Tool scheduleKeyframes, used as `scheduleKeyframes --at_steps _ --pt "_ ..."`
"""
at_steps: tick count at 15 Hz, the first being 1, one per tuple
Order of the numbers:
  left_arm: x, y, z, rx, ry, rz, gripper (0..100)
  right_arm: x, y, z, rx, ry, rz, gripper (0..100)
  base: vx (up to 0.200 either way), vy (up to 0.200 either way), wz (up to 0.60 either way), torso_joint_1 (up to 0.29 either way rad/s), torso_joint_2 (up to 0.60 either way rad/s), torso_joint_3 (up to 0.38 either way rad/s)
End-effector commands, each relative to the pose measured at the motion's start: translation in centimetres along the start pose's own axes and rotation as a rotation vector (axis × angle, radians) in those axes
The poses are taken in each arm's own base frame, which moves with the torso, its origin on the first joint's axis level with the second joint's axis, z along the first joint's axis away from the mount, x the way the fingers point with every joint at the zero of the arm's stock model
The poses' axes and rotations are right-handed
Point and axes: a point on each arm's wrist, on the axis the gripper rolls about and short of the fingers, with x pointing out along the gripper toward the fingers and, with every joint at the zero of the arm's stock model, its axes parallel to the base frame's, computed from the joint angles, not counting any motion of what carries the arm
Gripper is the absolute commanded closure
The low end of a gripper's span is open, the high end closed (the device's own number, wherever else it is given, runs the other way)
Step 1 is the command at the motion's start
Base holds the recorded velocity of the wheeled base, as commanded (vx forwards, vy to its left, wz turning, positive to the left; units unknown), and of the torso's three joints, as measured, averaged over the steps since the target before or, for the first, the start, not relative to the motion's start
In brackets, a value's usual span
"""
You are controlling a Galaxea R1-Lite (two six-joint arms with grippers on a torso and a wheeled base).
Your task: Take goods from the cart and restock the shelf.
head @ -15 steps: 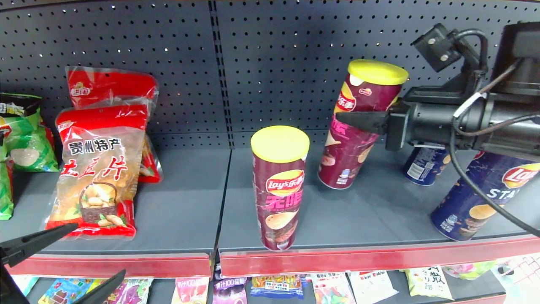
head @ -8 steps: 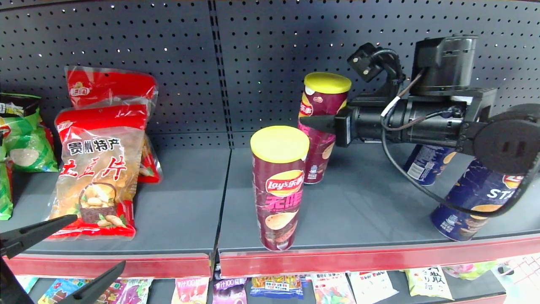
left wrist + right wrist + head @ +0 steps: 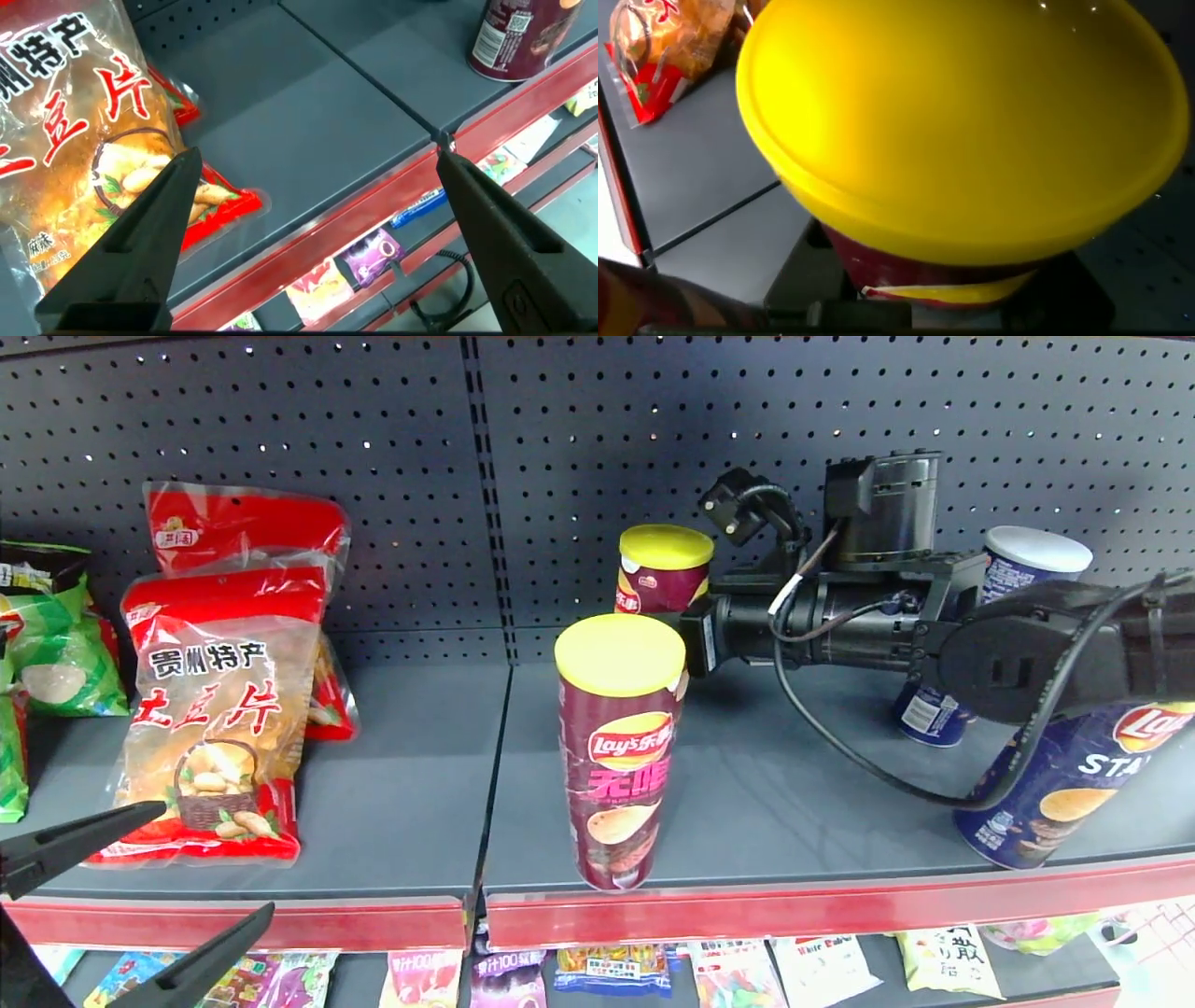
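A maroon chip can with a yellow lid [image 3: 620,747] stands upright near the front of the grey shelf [image 3: 794,803]. Straight behind it is a second maroon can [image 3: 663,569], upright, with my right gripper [image 3: 689,627] shut on its body from the right; the front can hides its lower part. That held can's yellow lid [image 3: 962,131] looms close in the right wrist view. My left gripper [image 3: 121,887] hangs open in front of the shelf's front left edge, nothing between its fingers [image 3: 140,243], near a red potato-chip snack bag [image 3: 84,140].
Red snack bags [image 3: 224,709] lean at the left of the shelf, with green bags [image 3: 47,653] farther left. Blue chip cans [image 3: 1064,784] [image 3: 1027,560] stand at the right, behind and under my right arm. A red lip [image 3: 747,905] edges the shelf; small packets [image 3: 616,971] hang below.
My right arm has carried the maroon can leftward and deeper into the shelf, from tilted to upright, ending behind the front can. The left gripper has stayed put.
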Motion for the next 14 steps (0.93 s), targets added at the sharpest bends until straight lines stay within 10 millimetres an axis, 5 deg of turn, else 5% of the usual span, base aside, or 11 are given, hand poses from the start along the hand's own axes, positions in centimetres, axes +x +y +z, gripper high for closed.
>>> scheduleKeyframes --at_steps 1,9,10,14 --pt "0.0 0.0 0.1 0.0 -0.002 0.001 0 0.8 -0.2 -0.3 -0.009 -0.023 -0.006 100 0.0 0.0 0.0 0.0 0.0 0.0" --pt "0.1 0.0 0.1 0.0 0.0 -0.001 0 1.2 -0.1 -0.6 -0.013 -0.037 -0.007 100 0.0 0.0 0.0 0.0 0.0 0.0" --pt "0.1 0.0 0.1 0.0 0.001 -0.003 0 1.2 0.0 -0.9 -0.01 -0.029 -0.002 0 0.0 0.0 0.0 0.0 0.0 0.0" --pt "0.1 0.0 0.0 -0.001 0.003 -0.004 0 0.9 1.1 -1.0 -0.002 -0.012 -0.003 0 0.0 0.0 0.0 0.0 0.0 0.0"
